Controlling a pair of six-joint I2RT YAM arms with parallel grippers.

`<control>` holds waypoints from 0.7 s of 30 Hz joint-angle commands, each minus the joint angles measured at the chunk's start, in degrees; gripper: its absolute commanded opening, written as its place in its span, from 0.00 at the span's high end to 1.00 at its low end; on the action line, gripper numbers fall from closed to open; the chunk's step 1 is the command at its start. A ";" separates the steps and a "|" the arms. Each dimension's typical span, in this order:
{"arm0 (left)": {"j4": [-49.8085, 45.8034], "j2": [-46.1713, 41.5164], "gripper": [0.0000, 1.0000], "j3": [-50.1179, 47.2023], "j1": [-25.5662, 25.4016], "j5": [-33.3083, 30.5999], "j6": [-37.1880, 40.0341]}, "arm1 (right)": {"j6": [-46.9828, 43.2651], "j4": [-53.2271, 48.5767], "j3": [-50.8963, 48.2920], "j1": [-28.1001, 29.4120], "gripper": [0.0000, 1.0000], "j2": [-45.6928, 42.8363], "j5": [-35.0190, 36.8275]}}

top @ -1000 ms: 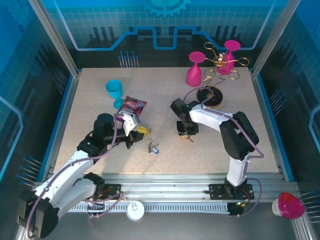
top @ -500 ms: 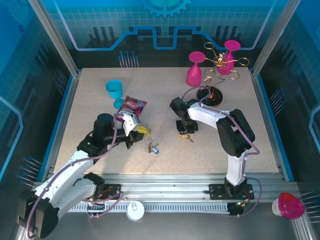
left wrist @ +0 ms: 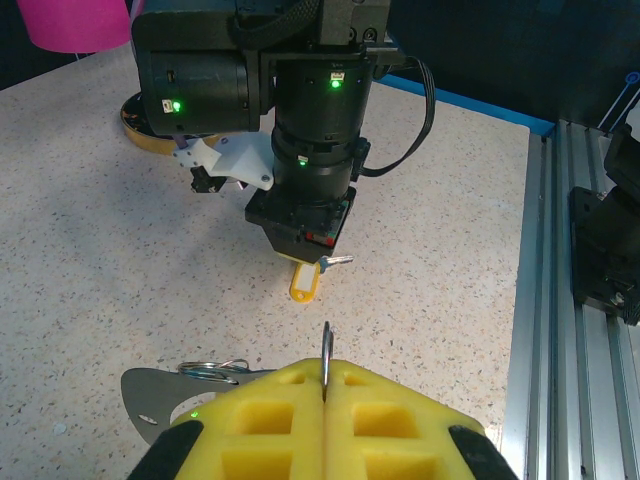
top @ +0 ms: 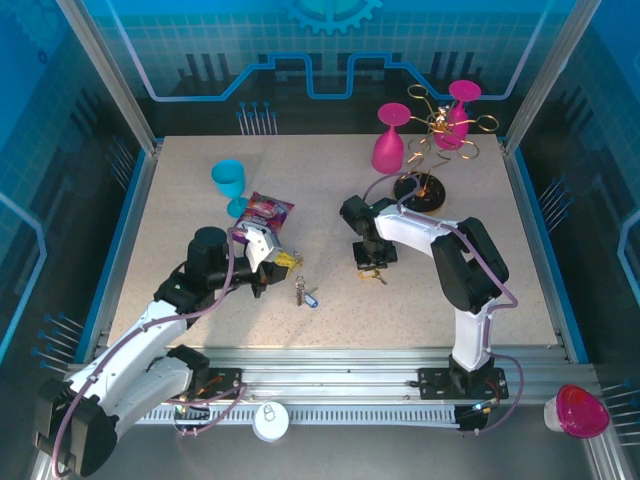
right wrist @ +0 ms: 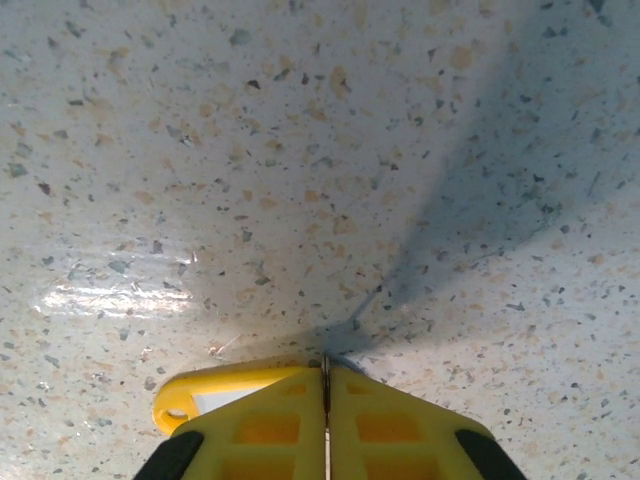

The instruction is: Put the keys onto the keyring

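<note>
Moved: right arm's elbow swung a little inward; right gripper (top: 371, 262) on same spot, jaws gone from part-open to shut; left arm and keyring (top: 303, 291) as before.
Right gripper: pointing straight down at table (top: 180, 210), pads pressed together, clamped on yellow-tag key (left wrist: 303, 283). In left wrist view, yellow tag poking out toward camera, key blade out to one side. In own wrist view, tag showing under one pad.
Left gripper (top: 283, 261): well above table, aimed at right gripper, well short of it. Pads closed tight, thin metal sliver (left wrist: 325, 357) pinched upright at seam; cannot tell what sliver belongs to.
Beside left pads: wire loops (left wrist: 213, 368) and flat grey metal piece (left wrist: 150, 398), right against one pad; cannot tell whether joined to sliver.
Keyring: flat on table between the two grippers, nearer left one, touching neither; blue tag (top: 311, 298) on its near side.
Back of table: teal cup (top: 229, 181); snack packet (top: 268, 211) just behind left gripper; pink goblet (top: 390, 142) upside down; gold wire stand (top: 432, 140) just beside it; second pink goblet (top: 462, 100) behind stand.
</note>
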 commanded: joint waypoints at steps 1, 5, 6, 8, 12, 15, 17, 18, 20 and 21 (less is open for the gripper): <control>1.94 -1.07 1.00 -0.27 -0.47 0.18 0.20 | -0.42 -2.23 1.53 -0.69 0.96 0.76 1.25; 1.71 -1.10 1.00 -0.13 -0.44 0.17 0.30 | -1.77 -3.15 1.87 -0.26 1.00 -1.07 1.77; 1.69 -1.14 1.00 -0.11 -0.53 0.26 0.34 | -2.30 -3.29 1.79 0.04 1.00 -1.92 1.94; 1.65 -1.07 1.00 -0.02 -0.50 0.38 0.34 | -3.83 -2.56 1.09 0.85 1.00 -4.33 2.06; 1.34 -1.10 1.00 0.32 -0.47 0.79 0.05 | -8.27 2.02 -1.88 2.76 1.00 -11.78 -0.31; 0.75 -1.39 1.00 0.83 -0.56 1.23 -0.28 | -11.73 7.23 -5.31 3.74 1.00 -18.23 -5.15; 0.04 -1.74 1.00 1.20 -0.45 1.53 -0.30 | -13.34 11.10 -7.82 4.16 1.00 -22.19 -8.26; -0.70 -2.09 1.00 1.45 -0.49 1.67 -0.02 | -14.22 13.36 -9.31 4.31 1.00 -24.26 -10.19; -2.13 -2.54 1.00 2.04 -0.53 1.77 0.75 | -15.54 17.58 -11.83 4.57 1.00 -27.38 -14.04; -2.84 -2.66 1.00 2.32 -0.47 1.76 1.01 | -16.01 19.63 -13.19 4.67 1.00 -28.88 -16.24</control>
